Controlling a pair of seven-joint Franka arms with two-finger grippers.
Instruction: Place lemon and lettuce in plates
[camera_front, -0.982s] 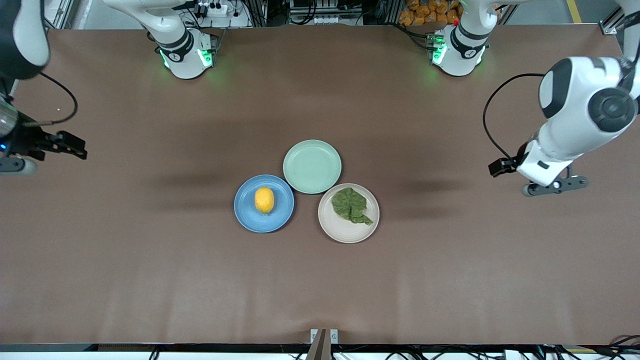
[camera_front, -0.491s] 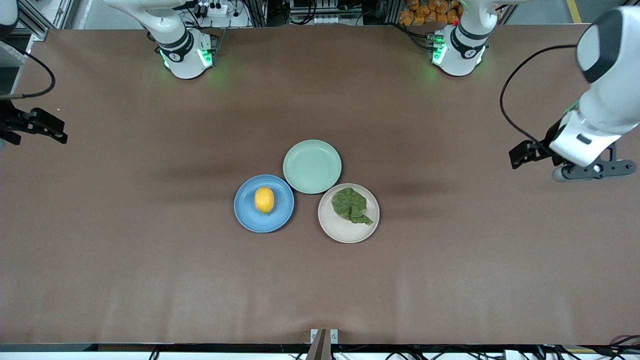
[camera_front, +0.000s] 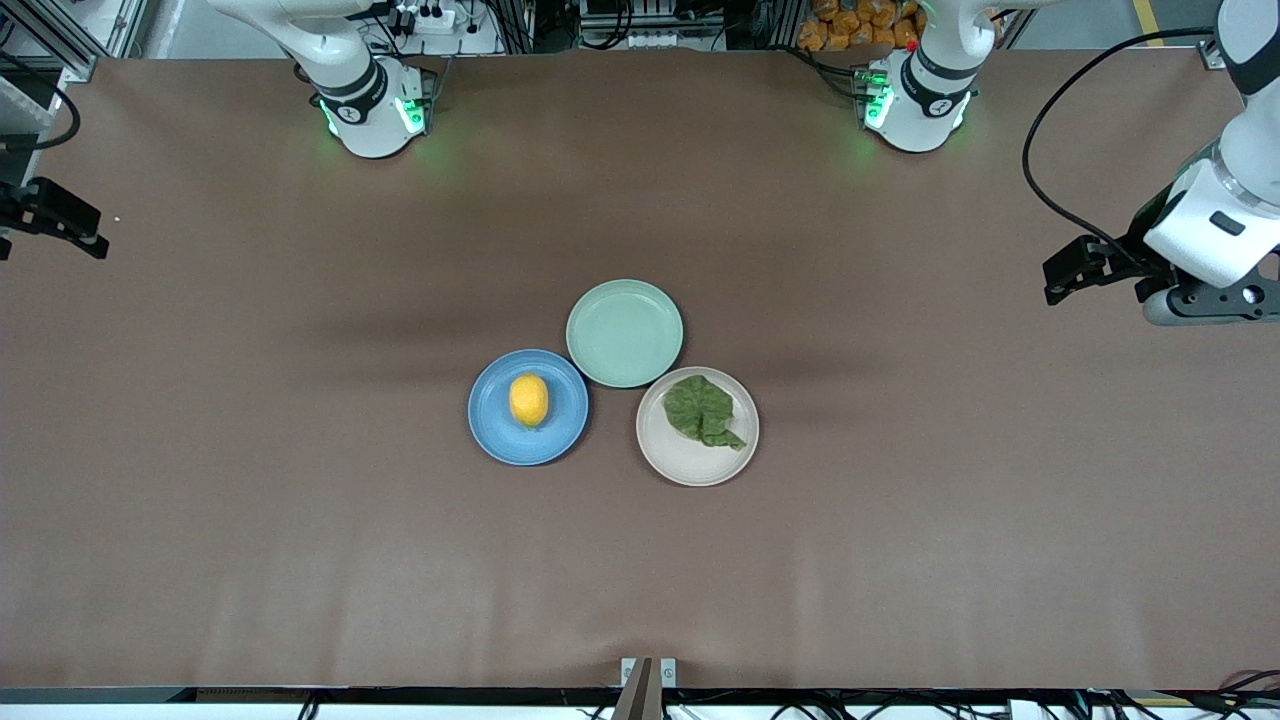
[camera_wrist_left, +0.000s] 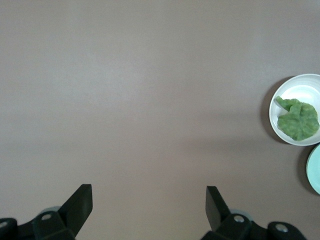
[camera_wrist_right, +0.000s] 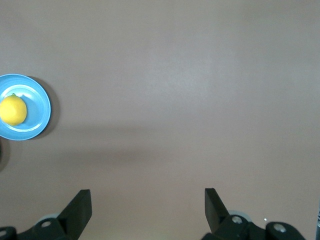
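The lemon (camera_front: 529, 400) lies in the blue plate (camera_front: 500, 430) at mid-table. The lettuce (camera_front: 706, 411) lies in the beige-pink plate (camera_front: 680, 462) beside it, toward the left arm's end. My left gripper (camera_wrist_left: 148, 197) is open and empty over bare table at the left arm's end (camera_front: 1215, 298), far from the plates. Its view shows the lettuce (camera_wrist_left: 299, 120) in its plate (camera_wrist_left: 300, 92). My right gripper (camera_wrist_right: 147, 200) is open and empty over bare table at the right arm's end. Its view shows the lemon (camera_wrist_right: 12, 110) in the blue plate (camera_wrist_right: 39, 117).
An empty mint-green plate (camera_front: 624, 333) touches both other plates, farther from the front camera. The right hand's black fingers show at the front view's edge. The brown table (camera_front: 300, 520) is bare around the plates.
Both arms have drawn outward toward the table's ends and toward their bases' side. The lemon, lettuce and plates have not moved.
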